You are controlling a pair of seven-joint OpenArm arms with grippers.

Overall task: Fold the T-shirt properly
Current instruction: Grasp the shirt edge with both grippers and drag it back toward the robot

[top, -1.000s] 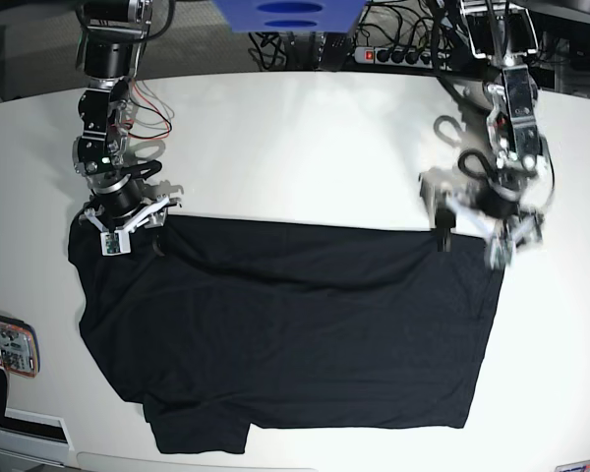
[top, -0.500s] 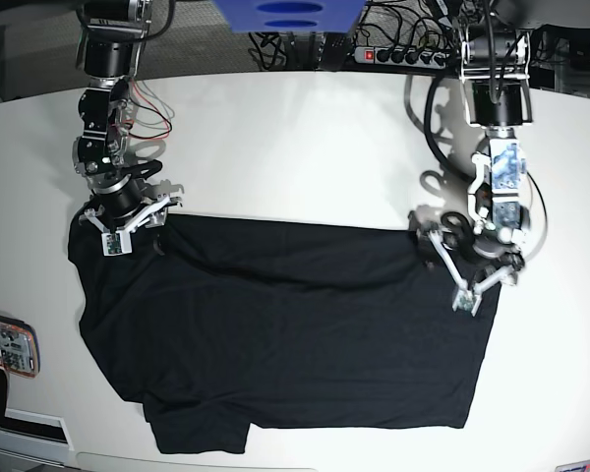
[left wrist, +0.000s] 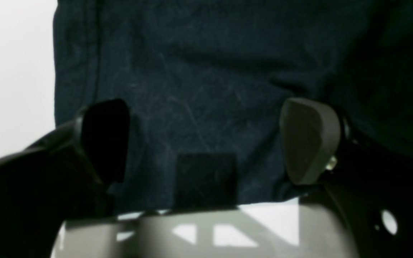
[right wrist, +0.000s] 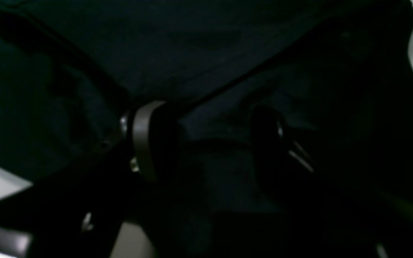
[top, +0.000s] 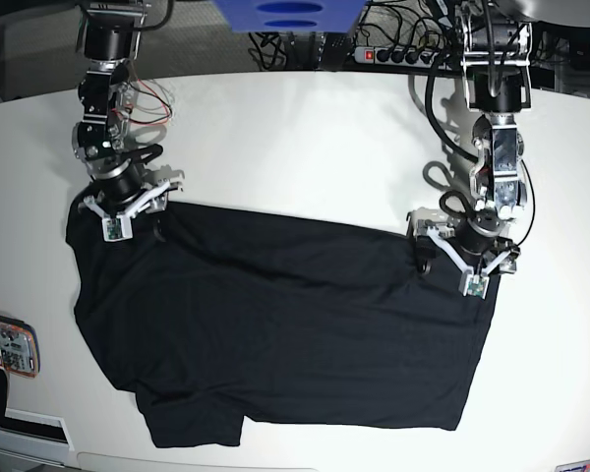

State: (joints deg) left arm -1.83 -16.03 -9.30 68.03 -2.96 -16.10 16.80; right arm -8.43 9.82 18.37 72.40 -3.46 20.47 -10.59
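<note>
**Mia:** What is the big white thing?

**Ben:** That is the bench (top: 305,147). It is white and smooth, with a round far edge. The T-shirt (top: 275,324) lies flat on it, spread wide over the near half. It is all black with some soft wrinkles. One sleeve sticks out at the near left corner.

**Mia:** What is behind the bench?

**Ben:** A dark floor with lots of black cables. There is a power strip (top: 398,55) with a little red switch. A blue thing (top: 287,14) hangs at the top middle. Thin red wires (top: 147,103) loop beside the arm on the left of the base view.

**Mia:** What is at the left edge?

**Ben:** A small flat thing (top: 8,344) with red on it lies on the bench, near the T-shirt but not touching it. I cannot tell what it is.

**Mia:** What are the claws doing?

**Ben:** The left claw (top: 467,258) sits at the T-shirt's far right corner. Its fingers (left wrist: 308,139) stand wide apart, and cloth shows flat between them. It holds nothing. The right claw (top: 126,202) is at the far left corner, by the shoulder. Its wrist view is very dark. Cloth is bunched between its fingers (right wrist: 145,141), so it seems to pinch the T-shirt.
</note>
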